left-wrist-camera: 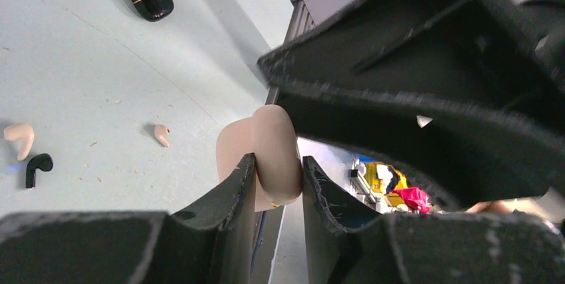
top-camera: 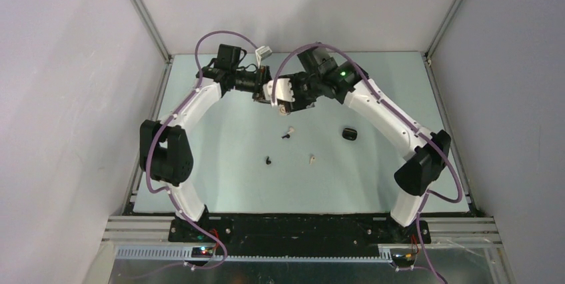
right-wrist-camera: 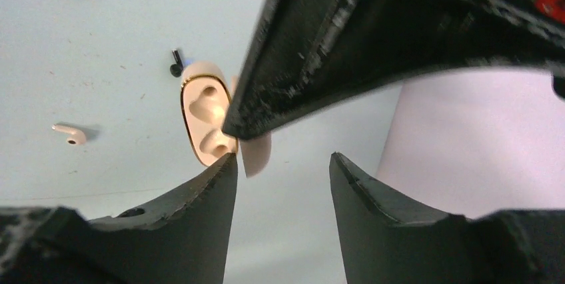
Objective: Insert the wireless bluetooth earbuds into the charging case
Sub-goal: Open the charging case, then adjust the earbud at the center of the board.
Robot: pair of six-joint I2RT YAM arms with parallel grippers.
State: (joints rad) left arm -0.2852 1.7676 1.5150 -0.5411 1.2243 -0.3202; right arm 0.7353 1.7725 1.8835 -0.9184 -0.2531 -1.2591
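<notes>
Cream glossy charging case (left-wrist-camera: 270, 157) | pebble-shaped | pinched between left fingers (left-wrist-camera: 230, 207)

No legible text, label, brand, number or sign in any view. Cream charging case (left-wrist-camera: 270, 157), black case (left-wrist-camera: 152, 0), earbuds (left-wrist-camera: 162, 134) on table (left-wrist-camera: 80, 64): plain surfaces, nothing printed. Coloured clutter (left-wrist-camera: 400, 194) beyond table edge: too blurred to read.

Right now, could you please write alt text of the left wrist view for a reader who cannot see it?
The left gripper pinches a cream charging case, with a pale table behind it. On the table lie a closed black case, two cream earbuds and one black earbud.
</notes>
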